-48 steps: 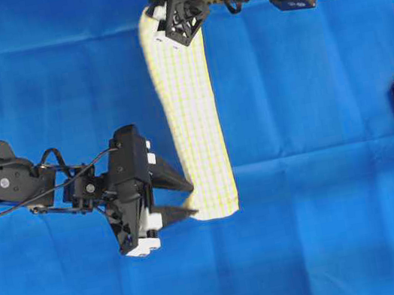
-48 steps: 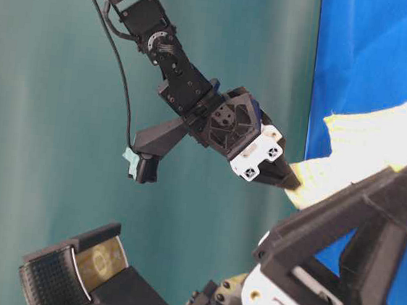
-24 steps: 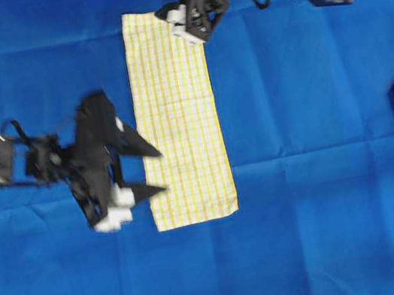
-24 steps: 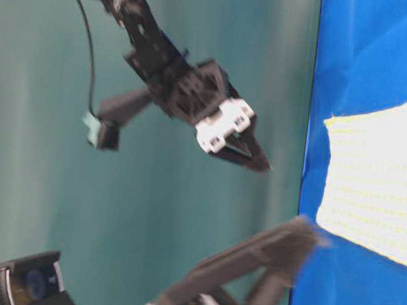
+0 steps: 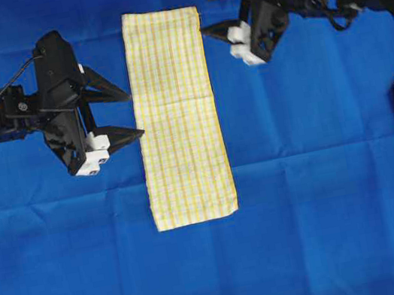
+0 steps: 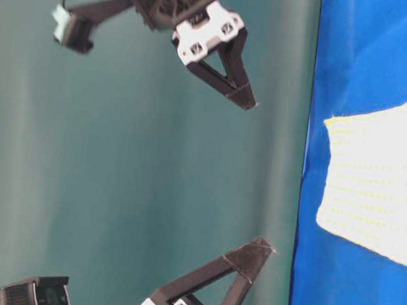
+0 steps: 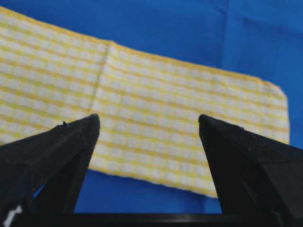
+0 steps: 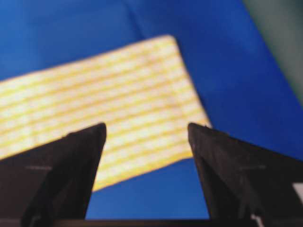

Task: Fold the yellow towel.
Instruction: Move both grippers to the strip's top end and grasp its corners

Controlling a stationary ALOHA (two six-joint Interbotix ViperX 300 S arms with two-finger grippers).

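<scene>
Both the left gripper (image 5: 121, 114) and the right gripper (image 5: 223, 42) hover with jaws apart, empty, flanking the yellow towel (image 5: 177, 116), which lies flat mid-table; light, limp cloth, best pinched at corners.

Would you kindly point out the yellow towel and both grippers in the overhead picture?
yellow towel (image 5: 177, 116): overhead view, middle of the flat cloth.
left gripper (image 5: 126, 114): overhead view, between its open fingertips.
right gripper (image 5: 207, 16): overhead view, between its open fingertips.
</scene>
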